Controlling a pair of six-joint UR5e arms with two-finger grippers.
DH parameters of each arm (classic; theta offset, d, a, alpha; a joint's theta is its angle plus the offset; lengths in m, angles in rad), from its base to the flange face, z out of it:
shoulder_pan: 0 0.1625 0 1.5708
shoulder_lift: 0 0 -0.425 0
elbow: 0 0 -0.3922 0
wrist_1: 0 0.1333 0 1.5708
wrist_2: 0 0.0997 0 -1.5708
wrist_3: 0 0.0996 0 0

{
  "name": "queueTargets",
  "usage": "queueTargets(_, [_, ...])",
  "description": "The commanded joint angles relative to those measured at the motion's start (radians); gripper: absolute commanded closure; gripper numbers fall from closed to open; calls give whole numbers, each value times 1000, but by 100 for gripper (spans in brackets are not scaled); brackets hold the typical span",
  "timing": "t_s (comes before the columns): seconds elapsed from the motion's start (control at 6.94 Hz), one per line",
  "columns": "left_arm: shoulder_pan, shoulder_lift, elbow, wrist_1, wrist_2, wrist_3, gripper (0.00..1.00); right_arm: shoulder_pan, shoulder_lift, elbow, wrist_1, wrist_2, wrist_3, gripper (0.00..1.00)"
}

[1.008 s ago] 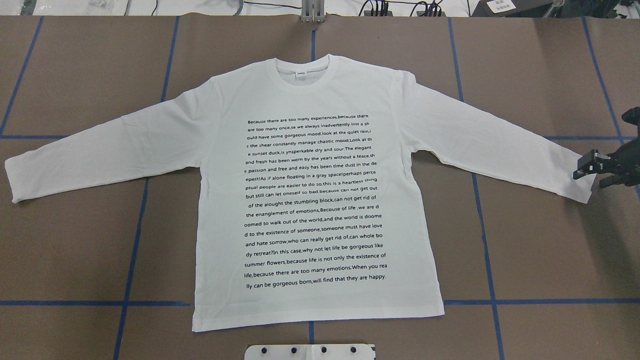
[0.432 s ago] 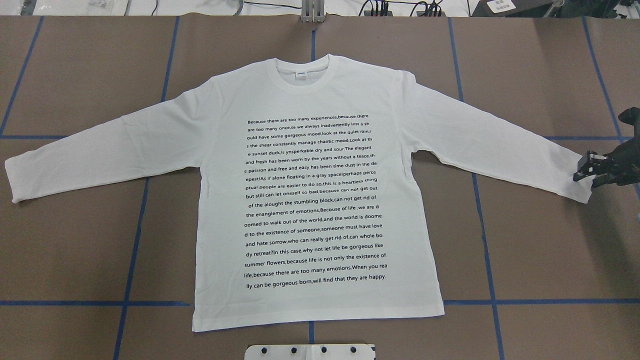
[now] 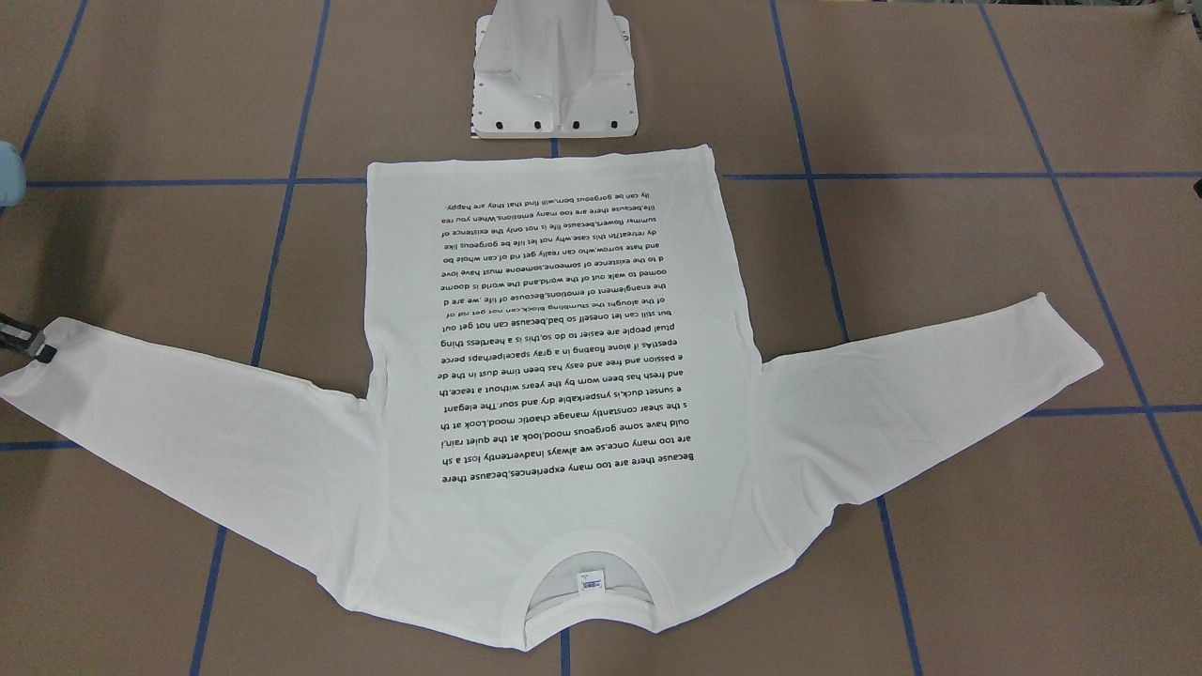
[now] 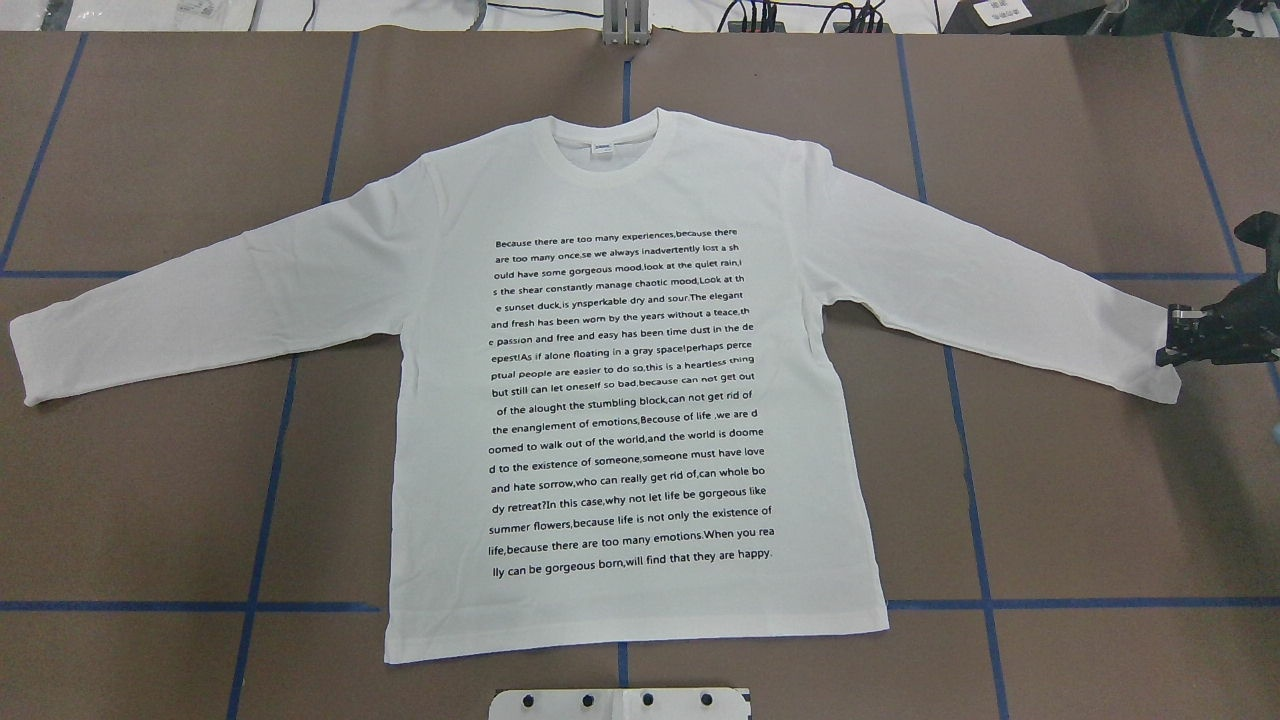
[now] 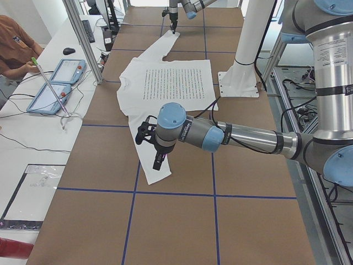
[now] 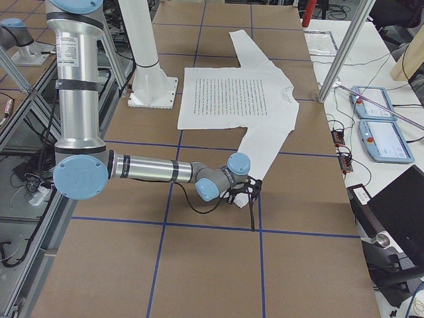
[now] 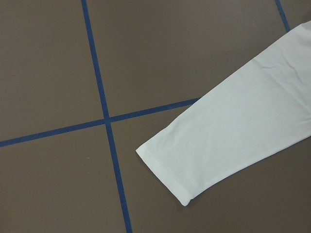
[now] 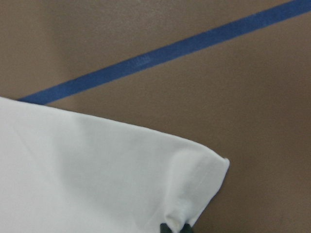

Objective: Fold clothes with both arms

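Since a second ago the right tool (image 4: 1172, 338) has edged a little outward along the right cuff (image 8: 194, 184) and its fingers have drawn in. They are now pinched together on the middle of the cuff's edge, and my right wrist view shows the fabric puckered at the tips. I see the T-shirt (image 4: 640, 400) lying flat, print up, mid-surface (image 4: 150, 150). Its collar is on the far side, its hem near the white pedestal (image 3: 554, 84), and its sleeves are spread left and right. The left tool (image 5: 146, 132) hangs above the left cuff (image 7: 167, 170); its fingers are wide apart. Blue tape lines (image 4: 150, 606) cross the brown surface.
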Motion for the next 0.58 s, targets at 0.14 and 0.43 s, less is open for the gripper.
queueTargets(0.14, [0, 0, -8, 2, -1, 0, 0, 3, -14, 99, -4, 10, 5, 100])
queueTargets(0.43, [0, 0, -16, 2, -1, -2, 0, -12, 62, 202, -72, 14, 104, 100])
